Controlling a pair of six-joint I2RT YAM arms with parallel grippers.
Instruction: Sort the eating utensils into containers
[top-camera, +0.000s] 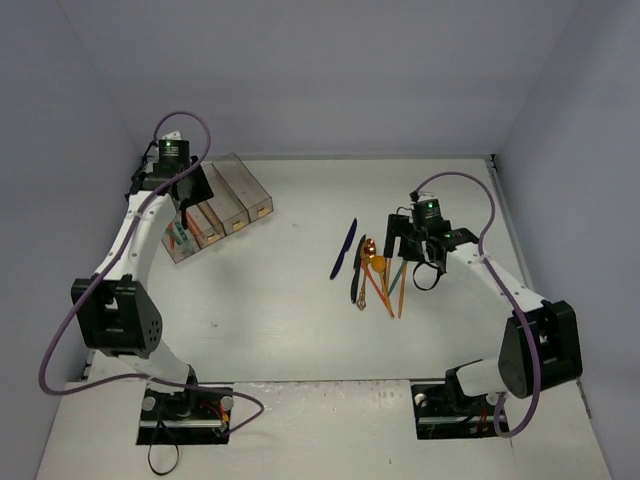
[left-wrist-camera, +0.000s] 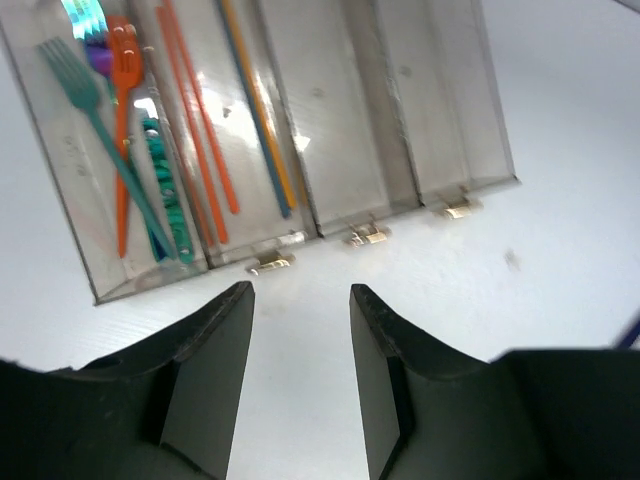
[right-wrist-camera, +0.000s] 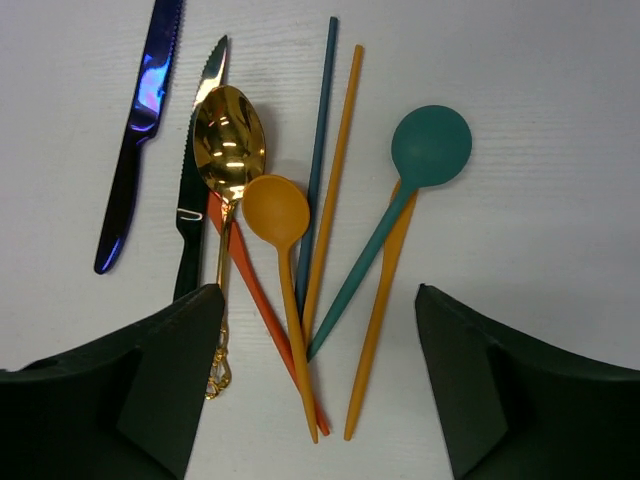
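**STEP IN HAND: PICKING THE NEXT UTENSIL FROM THE PILE**

Judged to stand between a finished drop and a fresh pick.

At the tray: hovering with the left claw just off the labelled end, open and holding nothing. Sorted in the end bin at the left of the wrist view: a teal fork and an orange fork. In the bin beside it: thin orange sticks. Nothing to be seen in the other two bins.

Above the loose pile on the bench, well apart from the tray: hanging with the right claw spread wide, gripping nothing. Lying below it, overlapped: a gold spoon, a yellow spoon, a teal spoon and long sticks. Just beside these: a black knife and a dark blue knife.

Next move, as judged:
- Lower the right claw onto one handle only.
- Prefer the teal spoon, seemingly lying on top.
- Set the fingers across the handle, not along it.
- Close fully before lifting.
- Lift slowly; expect crossed pieces to drag along.
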